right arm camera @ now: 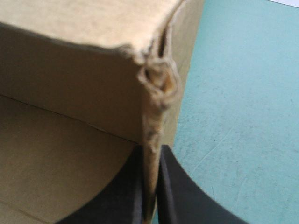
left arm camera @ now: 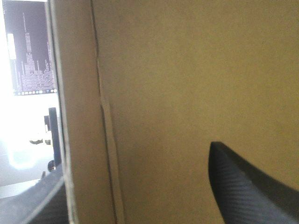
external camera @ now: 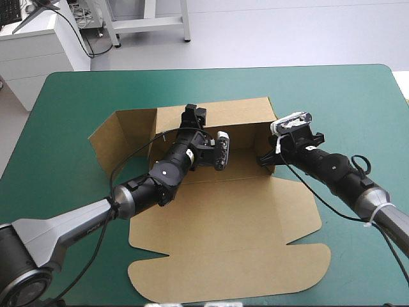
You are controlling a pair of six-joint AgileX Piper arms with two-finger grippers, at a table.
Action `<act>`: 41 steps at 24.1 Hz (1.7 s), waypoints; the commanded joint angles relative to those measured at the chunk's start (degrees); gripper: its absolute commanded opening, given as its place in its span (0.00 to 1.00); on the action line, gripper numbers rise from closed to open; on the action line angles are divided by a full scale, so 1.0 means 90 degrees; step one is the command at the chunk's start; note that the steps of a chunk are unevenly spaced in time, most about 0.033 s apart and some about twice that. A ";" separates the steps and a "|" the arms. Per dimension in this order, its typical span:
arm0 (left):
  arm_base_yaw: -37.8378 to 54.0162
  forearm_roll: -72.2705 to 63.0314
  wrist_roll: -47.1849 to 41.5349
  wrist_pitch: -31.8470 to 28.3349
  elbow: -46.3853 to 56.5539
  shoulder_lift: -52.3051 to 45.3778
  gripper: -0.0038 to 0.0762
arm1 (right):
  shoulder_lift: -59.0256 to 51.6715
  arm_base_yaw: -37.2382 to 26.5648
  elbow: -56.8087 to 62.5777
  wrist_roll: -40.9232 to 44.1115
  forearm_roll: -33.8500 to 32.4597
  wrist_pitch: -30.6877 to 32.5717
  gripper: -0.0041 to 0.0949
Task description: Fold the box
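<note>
Pinching the box (external camera: 236, 224) by its right wall, the right gripper (right arm camera: 150, 156) holds; the left gripper (external camera: 193, 116), fingers (left arm camera: 252, 186) apart, should push gently.

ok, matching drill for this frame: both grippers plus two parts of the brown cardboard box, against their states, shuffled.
1 left gripper
2 right gripper
3 brown cardboard box's wide lid panel
4 box's left side flap

a flat on the teal-green cover
b shut on the right wall
c open, at the far wall
d angled outward, not tucked

Pairs: 1c, 2b, 3a, 4d
</note>
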 commanded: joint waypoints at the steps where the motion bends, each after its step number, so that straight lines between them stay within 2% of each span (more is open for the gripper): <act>1: -0.0347 0.0128 -0.0052 0.0657 -0.0167 -0.0265 0.67 | -0.0216 0.0018 -0.0225 -0.0078 0.0256 -0.0726 0.02; 3: -0.0747 0.0128 -0.0041 0.1257 -0.0167 -0.0265 0.67 | -0.0216 0.0018 -0.0225 -0.0078 0.0536 -0.1250 0.02; 7: -0.1403 0.0128 -0.0041 0.2061 -0.0167 -0.0265 0.67 | -0.0092 0.0018 -0.0237 -0.0089 0.0524 -0.2053 0.02; 10: -0.1725 0.0128 -0.0041 0.2440 -0.0167 -0.0265 0.64 | 0.0064 0.0018 -0.0251 -0.0089 0.0524 -0.2004 0.02; 11: -0.1898 0.0072 -0.0041 0.2681 -0.0167 -0.0265 0.53 | 0.0127 0.0018 -0.0251 -0.0078 0.0536 -0.1941 0.02; 12: -0.2054 -0.0137 -0.0026 0.2870 -0.0167 -0.0265 0.30 | 0.0155 0.0018 -0.0251 -0.0078 0.0550 -0.1930 0.02; 13: -0.2099 -0.0263 0.0146 0.2897 -0.0167 -0.0265 0.13 | 0.0155 0.0018 -0.0251 -0.0078 0.0550 -0.1916 0.02; 14: -0.2101 -0.0520 0.0864 0.2873 -0.0186 -0.0294 0.07 | 0.0155 0.0018 -0.0251 -0.0078 0.0550 -0.1907 0.02; 15: -0.2101 -0.0851 0.1265 0.2856 -0.0254 -0.0304 0.07 | 0.0155 0.0018 -0.0251 -0.0078 0.0550 -0.1907 0.02; 17: -0.2008 -0.2496 0.2636 0.2857 -0.0746 -0.0320 0.07 | 0.0155 0.0018 -0.0251 -0.0078 0.0550 -0.1855 0.02; 18: -0.1786 -0.4067 0.3776 0.2905 -0.1283 -0.0320 0.07 | 0.0155 0.0018 -0.0251 -0.0078 0.0550 -0.1795 0.02; 19: -0.1635 -0.4909 0.4326 0.3041 -0.1527 -0.0320 0.07 | 0.0155 0.0018 -0.0251 -0.0078 0.0550 -0.1761 0.02; 20: -0.1314 -0.6346 0.5236 0.3565 -0.2221 -0.0306 0.07 | 0.0155 0.0018 -0.0251 -0.0078 0.0550 -0.1699 0.02; 23: -0.0685 -0.8084 0.6100 0.4502 -0.3227 -0.0306 0.07 | 0.0155 0.0018 -0.0251 -0.0078 0.0550 -0.1643 0.02; 26: 0.0173 -0.9239 0.6166 0.5178 -0.4178 -0.0306 0.07 | 0.0155 0.0018 -0.0251 -0.0078 0.0550 -0.1602 0.02; 31: 0.1821 -1.0936 0.6086 0.5351 -0.5158 -0.0306 0.07 | 0.0155 0.0018 -0.0251 -0.0078 0.0550 -0.1448 0.02; 37: 0.4107 -1.2585 0.5086 0.5268 -0.5172 -0.0306 0.04 | 0.0155 0.0018 -0.0251 -0.0078 0.0550 -0.1233 0.02; 41: 0.5462 -1.3291 0.5021 0.5343 -0.5032 -0.0306 0.04 | 0.0155 0.0018 -0.0251 -0.0078 0.0550 -0.1085 0.02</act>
